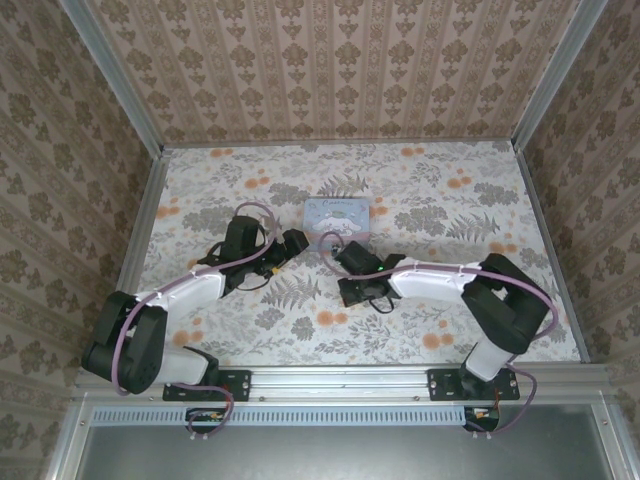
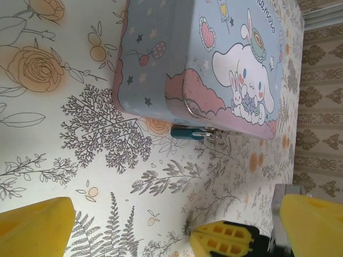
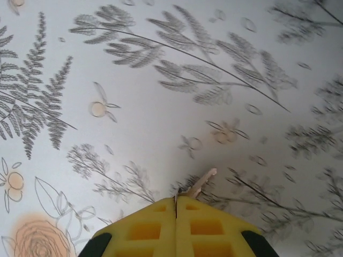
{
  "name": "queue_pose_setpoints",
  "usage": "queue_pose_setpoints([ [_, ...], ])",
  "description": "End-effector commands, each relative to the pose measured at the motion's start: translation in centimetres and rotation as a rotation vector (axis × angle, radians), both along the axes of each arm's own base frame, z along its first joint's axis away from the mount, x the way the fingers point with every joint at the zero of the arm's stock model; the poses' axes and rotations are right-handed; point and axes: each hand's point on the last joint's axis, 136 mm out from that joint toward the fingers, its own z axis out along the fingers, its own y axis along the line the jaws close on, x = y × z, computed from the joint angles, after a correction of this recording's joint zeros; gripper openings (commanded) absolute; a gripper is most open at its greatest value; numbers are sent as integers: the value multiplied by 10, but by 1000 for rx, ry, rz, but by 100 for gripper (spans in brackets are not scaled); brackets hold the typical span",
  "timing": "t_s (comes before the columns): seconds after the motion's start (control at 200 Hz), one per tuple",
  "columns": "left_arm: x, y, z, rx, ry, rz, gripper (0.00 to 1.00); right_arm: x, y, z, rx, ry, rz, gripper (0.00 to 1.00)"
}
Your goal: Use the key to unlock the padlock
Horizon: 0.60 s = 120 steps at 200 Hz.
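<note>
Top external: fixed high above and behind the arm bases (image 1: pixel 215 383), angled down and forward, far enough to take in the whole floral table (image 1: pixel 300 335). Left wrist: low and near, looking out across the tabletop between the fingers of the left gripper (image 2: pixel 161 227) at the cartoon tin (image 2: pixel 161 64), also seen mid-table from the top. Right wrist: nearest, looking steeply down past the right gripper (image 3: pixel 176 202) at the tabletop print.

Cut-off lettering on tin (image 2: pixel 161 69), seemingly unreadable
</note>
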Motion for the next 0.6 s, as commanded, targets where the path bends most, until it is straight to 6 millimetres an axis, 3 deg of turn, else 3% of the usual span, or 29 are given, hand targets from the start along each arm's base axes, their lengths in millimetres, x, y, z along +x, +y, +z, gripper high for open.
queue_pose_setpoints([
  [0.0, -1, -11, 17, -40, -21, -30, 100, 1, 11, 20, 226, 38, -50, 0],
  [0.315, 0, -40, 24, -122, -9, -54, 100, 16, 8, 56, 551, 46, -137, 0],
  [0.595, 1, -67, 27, -206, 30, -48, 95, 26, 7, 84, 703, 26, -173, 0],
])
